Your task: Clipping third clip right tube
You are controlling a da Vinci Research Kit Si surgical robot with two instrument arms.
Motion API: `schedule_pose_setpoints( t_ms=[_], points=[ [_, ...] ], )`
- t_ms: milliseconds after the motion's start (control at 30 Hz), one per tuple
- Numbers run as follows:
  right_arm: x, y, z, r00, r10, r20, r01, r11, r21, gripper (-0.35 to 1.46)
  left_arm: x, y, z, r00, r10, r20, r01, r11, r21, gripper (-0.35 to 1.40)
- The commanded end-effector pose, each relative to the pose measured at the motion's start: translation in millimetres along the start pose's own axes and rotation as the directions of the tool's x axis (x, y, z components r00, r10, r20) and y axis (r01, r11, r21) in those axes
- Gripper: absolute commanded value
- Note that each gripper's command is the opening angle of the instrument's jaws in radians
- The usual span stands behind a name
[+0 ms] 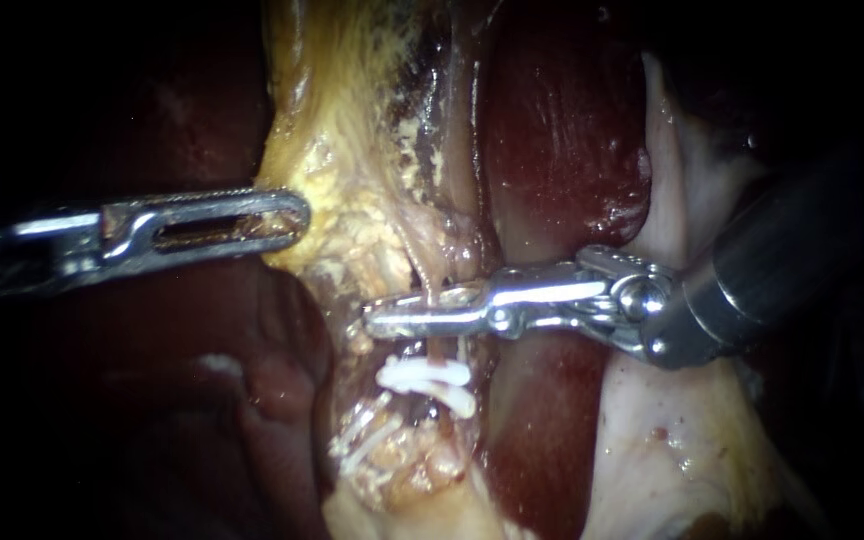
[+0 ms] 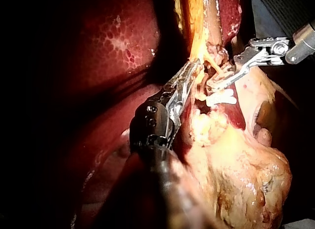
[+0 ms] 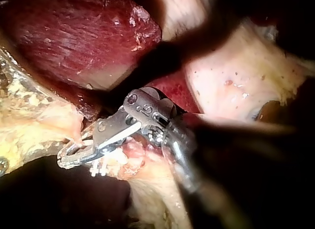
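R instrument (image 1: 384, 312) comes in from your right, hand crosswise to tube (image 1: 432, 285), pinching it. Tube axis runs up-down in endoscope view. Grip sits just above white clips (image 1: 422, 374). R = nearer arm.

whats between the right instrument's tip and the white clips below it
Only a short bare stretch of thin tube, running from the right instrument to the white clips. The endoscope view shows it best.
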Motion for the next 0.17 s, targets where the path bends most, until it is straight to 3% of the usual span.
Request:
schedule_pose_setpoints(
  t_ms=[33, 167],
  points=[
    [-0.1, 0.0, 0.1, 1.0, 0.0, 0.0, 0.0, 1.0, 0.0, -0.35, 0.0, 0.0, 0.0, 1.0, 0.0, 0.0, 0.0, 1.0, 0.0, -0.35],
    [-0.1, 0.1, 0.1, 1.0, 0.0, 0.002, 0.0, 1.0, 0.003, -0.35, 0.0, 0.0, 0.0, 1.0, 0.0, 0.0, 0.0, 1.0, 0.0, -0.35]
  ],
)
